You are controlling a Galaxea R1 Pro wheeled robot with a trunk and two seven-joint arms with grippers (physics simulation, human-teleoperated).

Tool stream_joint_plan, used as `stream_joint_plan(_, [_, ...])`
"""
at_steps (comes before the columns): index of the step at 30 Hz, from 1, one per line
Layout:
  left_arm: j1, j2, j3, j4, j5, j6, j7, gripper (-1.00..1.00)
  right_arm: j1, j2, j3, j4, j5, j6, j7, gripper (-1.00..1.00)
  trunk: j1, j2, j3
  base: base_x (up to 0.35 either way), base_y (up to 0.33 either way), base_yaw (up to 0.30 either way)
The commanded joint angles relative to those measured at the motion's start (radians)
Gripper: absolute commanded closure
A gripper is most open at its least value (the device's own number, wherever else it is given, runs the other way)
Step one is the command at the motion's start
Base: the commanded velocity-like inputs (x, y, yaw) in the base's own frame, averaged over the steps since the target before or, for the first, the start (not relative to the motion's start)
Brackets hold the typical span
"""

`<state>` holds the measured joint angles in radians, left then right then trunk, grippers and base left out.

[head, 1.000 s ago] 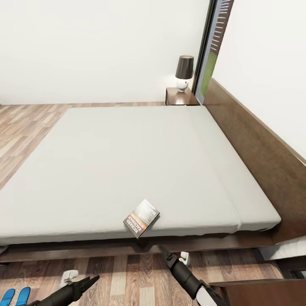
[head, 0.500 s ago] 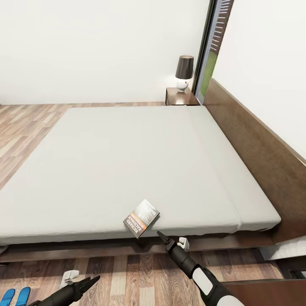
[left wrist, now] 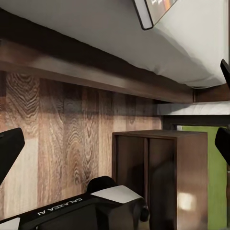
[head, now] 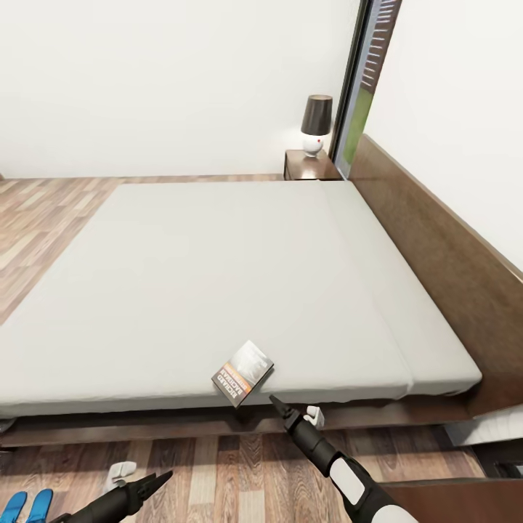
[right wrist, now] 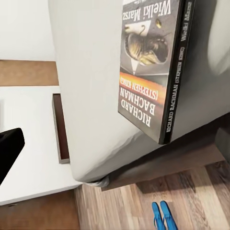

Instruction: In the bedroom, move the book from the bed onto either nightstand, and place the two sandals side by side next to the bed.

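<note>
Your right gripper (head: pixel 277 404), jaws apparently spread, sits at the book's (head: pixel 242 373) 5 o'clock; nudge its overhanging corner and it slides off the bed (head: pixel 218 276).

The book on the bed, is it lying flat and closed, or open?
Closed and lying flat: the book rests cover-up at the near edge of the bed, one corner jutting past the mattress edge. The right wrist view shows its cover and spine.

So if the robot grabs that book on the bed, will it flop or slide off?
The book looks thin, a paperback, so it may bend a little. Its corner pokes past the edge of the bed, so a nudge could probably tip it onto the floor. It likely feels light.
</note>
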<state>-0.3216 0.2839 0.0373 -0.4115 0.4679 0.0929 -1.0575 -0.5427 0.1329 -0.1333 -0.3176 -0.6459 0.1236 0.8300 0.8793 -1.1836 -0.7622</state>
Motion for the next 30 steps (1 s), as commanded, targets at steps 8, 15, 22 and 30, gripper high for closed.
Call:
stream_joint_plan(8, [0.000,0.000,0.001,0.001,0.005,0.010,-0.004,-1.00,0.000,0.001,-0.005,0.000,-0.006,0.013,0.004,-1.00,0.000,0.000,-0.001,0.000,0.000,0.217])
stream_joint_plan(15, [0.000,0.000,0.001,0.000,0.005,0.010,-0.004,-1.00,0.000,0.001,-0.004,0.000,-0.006,0.013,0.005,-1.00,0.000,0.000,-0.001,0.000,0.000,0.180])
stream_joint_plan(22, [0.000,-0.001,0.001,0.000,0.005,0.010,-0.003,-1.00,0.000,0.001,-0.004,0.000,-0.006,0.013,0.007,-1.00,0.000,0.000,-0.001,0.000,0.000,0.063])
stream_joint_plan(30, [0.000,-0.001,0.000,0.000,0.005,0.011,-0.004,-1.00,0.000,0.001,-0.005,0.000,-0.006,0.016,0.007,-1.00,0.000,0.000,-0.001,0.000,0.000,0.003])
